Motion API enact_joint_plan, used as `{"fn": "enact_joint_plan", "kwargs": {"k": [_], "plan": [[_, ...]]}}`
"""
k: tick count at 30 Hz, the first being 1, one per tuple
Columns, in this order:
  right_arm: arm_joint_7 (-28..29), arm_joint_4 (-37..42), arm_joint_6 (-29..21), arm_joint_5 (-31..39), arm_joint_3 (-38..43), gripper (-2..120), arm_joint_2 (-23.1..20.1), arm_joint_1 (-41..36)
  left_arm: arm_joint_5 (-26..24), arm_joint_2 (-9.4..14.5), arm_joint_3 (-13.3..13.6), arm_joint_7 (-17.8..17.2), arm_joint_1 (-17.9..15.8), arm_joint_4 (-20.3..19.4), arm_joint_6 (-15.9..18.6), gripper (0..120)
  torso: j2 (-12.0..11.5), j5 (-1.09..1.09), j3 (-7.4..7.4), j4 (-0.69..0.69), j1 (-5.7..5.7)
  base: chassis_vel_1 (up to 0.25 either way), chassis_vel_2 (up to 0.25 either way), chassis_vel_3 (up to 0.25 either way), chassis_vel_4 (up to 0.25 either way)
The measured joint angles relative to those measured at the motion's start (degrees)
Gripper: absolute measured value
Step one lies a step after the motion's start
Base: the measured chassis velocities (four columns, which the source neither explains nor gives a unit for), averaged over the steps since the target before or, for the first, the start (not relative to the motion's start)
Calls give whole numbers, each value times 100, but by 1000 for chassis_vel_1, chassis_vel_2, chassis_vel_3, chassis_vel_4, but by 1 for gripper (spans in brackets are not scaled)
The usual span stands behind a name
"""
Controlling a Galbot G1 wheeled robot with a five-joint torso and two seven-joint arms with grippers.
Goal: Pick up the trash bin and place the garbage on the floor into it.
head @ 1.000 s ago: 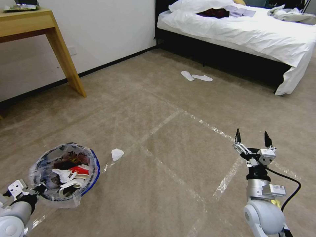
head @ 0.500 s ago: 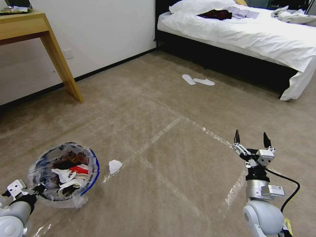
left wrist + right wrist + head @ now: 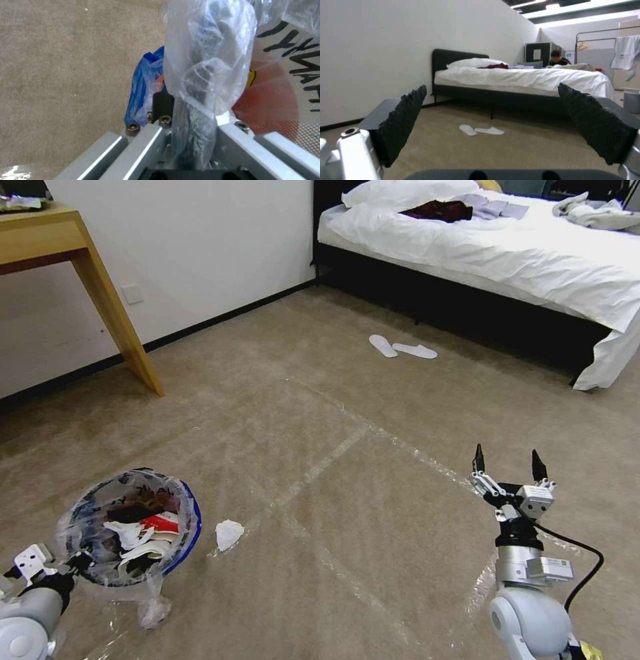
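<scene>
Down at seven o'clock in the head view, I carry the trash bin [image 3: 130, 527] by its rim in my left tool [image 3: 72, 565], clear of the floor [image 3: 347, 447], so its mouth stays up and open for the next piece. My left wrist view shows that tool pressed together on the rim [image 3: 146, 82], with the crinkly liner [image 3: 206, 55] bunched between the fingers (the bin's mesh wall sits just beside them). Tissues and red wrappers already lie inside. One crumpled white tissue [image 3: 229, 534] lies on the carpet just beside the bin, toward three o'clock of it. At three to four o'clock my right tool [image 3: 508, 468] points up, spread wide, holding and touching nothing, well apart from the tissue, which I judge to be its target.
</scene>
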Motion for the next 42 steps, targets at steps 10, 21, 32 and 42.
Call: {"fn": "enact_joint_plan", "kwargs": {"k": [10, 21, 32, 42], "plan": [[0, 15, -34, 2, -64, 100, -6, 66, -57, 35, -75, -27, -45, 26, 0, 0, 0, -1, 0, 0, 0, 0, 0, 0, 0], [2, 7, -96, 2, -143, 100, 4, 133, -94, 95, -249, -51, -27, 61, 13, 0, 0, -1, 0, 0, 0, 0, 0, 0, 0], [-61, 3, -108, 43, -148, 100, -14, 139, -106, 107, -317, -67, -23, 69, 24, 0, 0, -1, 0, 0, 1, 0, 0, 0, 0], [-110, 1, -85, 56, -151, 100, -38, 127, -99, 73, -302, -67, -9, 74, 25, 0, 1, -1, 0, 0, 1, 0, 0, 0, 0]]}}
